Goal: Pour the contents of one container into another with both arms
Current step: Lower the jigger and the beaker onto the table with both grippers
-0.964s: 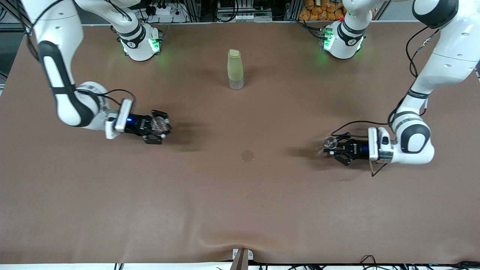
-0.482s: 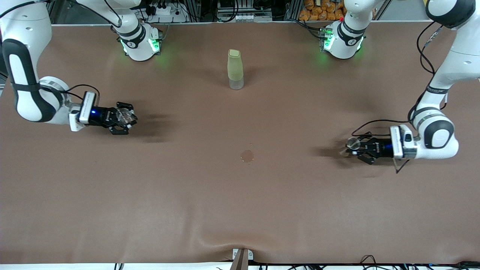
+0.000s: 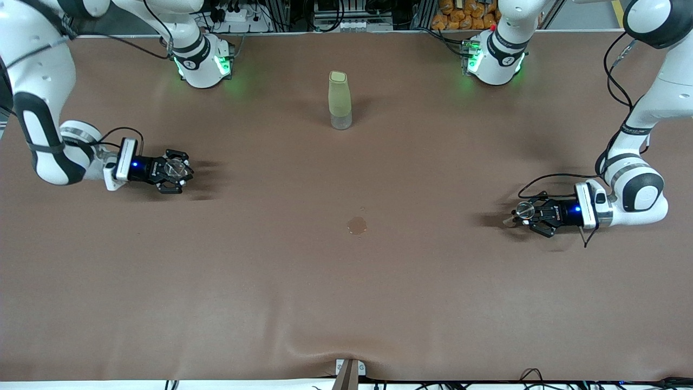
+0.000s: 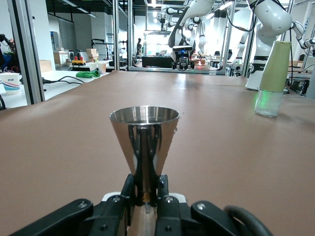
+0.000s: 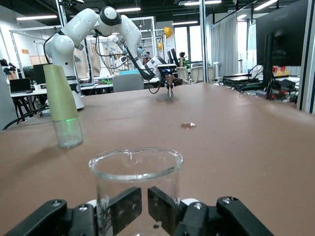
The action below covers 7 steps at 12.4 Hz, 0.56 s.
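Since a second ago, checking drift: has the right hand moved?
Yes. The right hand with its glass beaker moved away from the bottle, toward the right arm's table end.

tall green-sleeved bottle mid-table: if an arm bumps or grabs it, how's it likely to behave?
The green-sleeved bottle stands upright, tall on a narrow clear base, so a high sideways bump would probably tip it. Its rounded body suggests it would roll once down. The matte green sleeve probably grips better than the clear base, which may be glass and fragile; contents cannot be seen, so weight is unclear.
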Available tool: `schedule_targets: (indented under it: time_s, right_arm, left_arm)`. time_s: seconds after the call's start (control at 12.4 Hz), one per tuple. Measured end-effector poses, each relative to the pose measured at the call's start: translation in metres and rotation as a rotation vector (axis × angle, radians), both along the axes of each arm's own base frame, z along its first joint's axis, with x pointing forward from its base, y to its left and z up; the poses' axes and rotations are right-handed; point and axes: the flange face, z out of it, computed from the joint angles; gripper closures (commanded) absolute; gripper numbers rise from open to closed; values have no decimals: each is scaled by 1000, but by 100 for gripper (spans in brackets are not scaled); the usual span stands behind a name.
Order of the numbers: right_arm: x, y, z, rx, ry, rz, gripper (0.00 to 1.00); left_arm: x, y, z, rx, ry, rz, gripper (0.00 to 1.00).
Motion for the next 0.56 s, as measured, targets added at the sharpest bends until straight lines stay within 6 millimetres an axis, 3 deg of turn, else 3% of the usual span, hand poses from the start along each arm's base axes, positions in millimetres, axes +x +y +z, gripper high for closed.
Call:
schedule_targets:
  time_s: [0.32, 0.56]
  right_arm:
    - [26, -5, -23, -9, -16, 16, 100]
    - [52, 13, -42, 20, -57, 8, 100]
  left_arm:
    - [-5, 6, -17, -7, 18, 11, 100]
    - [-7, 4, -22, -15, 20, 8, 100]
